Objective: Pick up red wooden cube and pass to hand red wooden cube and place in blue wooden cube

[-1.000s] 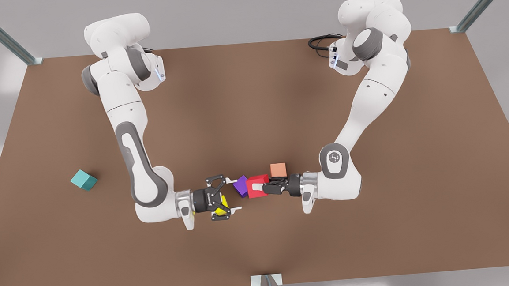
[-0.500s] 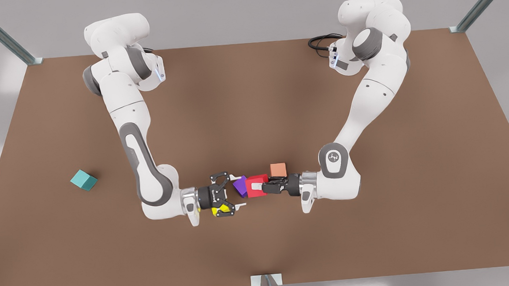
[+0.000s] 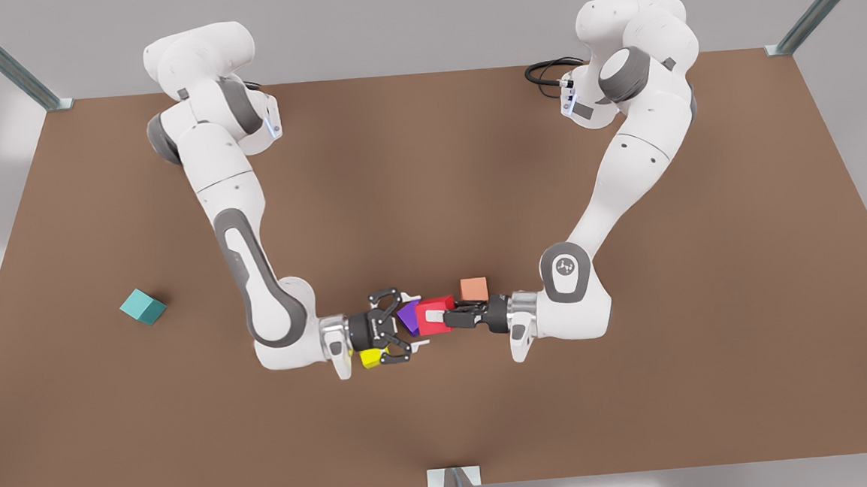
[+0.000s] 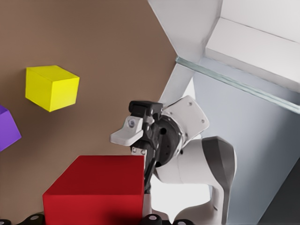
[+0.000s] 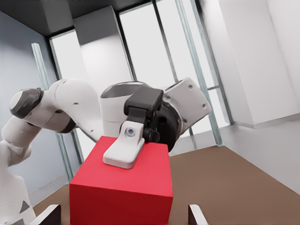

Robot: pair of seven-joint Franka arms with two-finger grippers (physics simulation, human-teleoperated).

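The red wooden cube (image 3: 435, 315) is a small, sharp-edged block with flat matte faces, bright red and unmarked. It sits in the air above the middle of the brown bench (image 3: 638, 381), between the two arms. The bench top is a plain, even brown slab with no grain to speak of.

The left gripper (image 3: 432, 319), black with pale pads, comes in from the front view's right and is clamped on the red cube; in the right wrist view one of its light fingertips (image 5: 124, 152) lies flat on the cube's top face. The left wrist view shows the cube (image 4: 96, 190) held close in front of its own camera.

The right gripper (image 3: 416, 323), on the arm at the front view's left, is spread wide, its pale fingertips (image 5: 196, 215) standing either side of the red cube (image 5: 122, 187) without visibly pressing on it. It grasps nothing.

A purple cube (image 3: 408, 315) lies just beside the red one, under the right gripper's black linkage, and a yellow cube (image 3: 370, 357) rests on the bench below that gripper's wrist. A salmon-orange cube (image 3: 474, 289) sits just behind the left gripper. The blue wooden cube (image 3: 142, 306), teal and plain-faced, rests well apart near the bench's edge on the front view's left.
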